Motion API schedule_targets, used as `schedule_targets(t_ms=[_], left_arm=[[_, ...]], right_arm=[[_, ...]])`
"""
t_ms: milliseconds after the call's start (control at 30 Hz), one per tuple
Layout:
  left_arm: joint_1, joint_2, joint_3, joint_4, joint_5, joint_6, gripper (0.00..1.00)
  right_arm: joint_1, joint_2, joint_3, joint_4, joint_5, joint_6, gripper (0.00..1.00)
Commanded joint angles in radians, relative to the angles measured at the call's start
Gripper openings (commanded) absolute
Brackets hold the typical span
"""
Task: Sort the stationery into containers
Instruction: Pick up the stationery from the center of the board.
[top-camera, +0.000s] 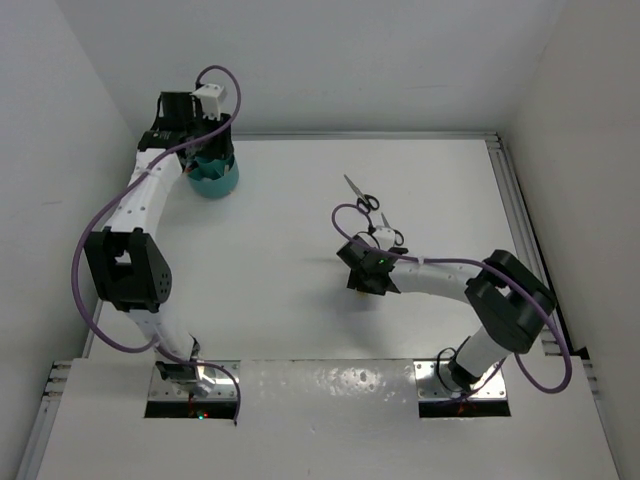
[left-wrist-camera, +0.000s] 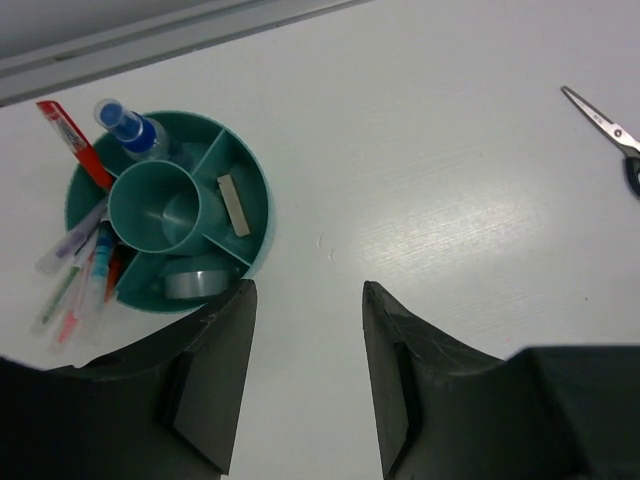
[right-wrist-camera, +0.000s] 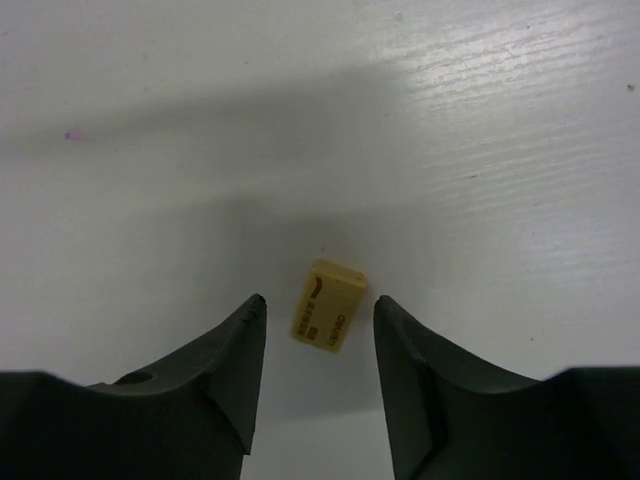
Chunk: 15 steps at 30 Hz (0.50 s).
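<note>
We are seeing the teal organiser (left-wrist-camera: 266, 215) standing on the white table (top-camera: 280, 200), near its far left corner. A blue-capped glue bottle (left-wrist-camera: 130, 130) and a red pen (left-wrist-camera: 75, 145) are leaning out of one far compartment. A bundle of thin pens (left-wrist-camera: 75, 280) is sticking out over the left rim. A pale eraser (left-wrist-camera: 233, 205) is lying in the right compartment, and a tape ring (left-wrist-camera: 195, 284) is sitting in the near one. The round middle well is showing only its teal floor.

The left gripper (left-wrist-camera: 307, 300) is hovering just beside the organiser on its near side, its jaws standing wide with only bare table between them.

Well apart from the organiser, toward the middle of the table, a tan eraser (right-wrist-camera: 328, 306) is lying flat on the surface. The right gripper (right-wrist-camera: 320, 300) is pointing down over it with its jaws parted, one tip on each side of the eraser. We are seeing a thin gap on both sides, so the eraser is not being held.

Beyond the right arm, one pair of black-handled scissors (top-camera: 362, 196) is lying on the table. A second pair (top-camera: 390, 236) is lying just nearer, partly hidden by the arm's cable.
</note>
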<state>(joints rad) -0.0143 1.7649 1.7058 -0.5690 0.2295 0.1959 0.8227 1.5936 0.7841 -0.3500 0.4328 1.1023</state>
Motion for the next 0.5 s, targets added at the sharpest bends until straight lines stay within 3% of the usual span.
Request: schedule_targets(t_ms=[0,133,333,467], left_arm=[[0.007,-0.062,-0.037,0.052,0.053,-0.027,0.45],[0.014,-0.100,-0.066,0.061,0.068,-0.030,0.45],[0.047,-0.124,-0.071,0.067,0.091,-0.036,0.46],[0.048,-0.128,-0.072,0.067,0.109,-0.049,0.46]], right_arm=[[0.006,0.019,-0.012,0.009,-0.020,0.082,0.45],[0.006,0.023,-0.019,0.006,-0.019,0.100,0.38],[0.006,0.023,-0.026,-0.023,-0.039,0.129,0.40],[0.006,0.011,-0.066,-0.001,-0.042,0.142,0.19]])
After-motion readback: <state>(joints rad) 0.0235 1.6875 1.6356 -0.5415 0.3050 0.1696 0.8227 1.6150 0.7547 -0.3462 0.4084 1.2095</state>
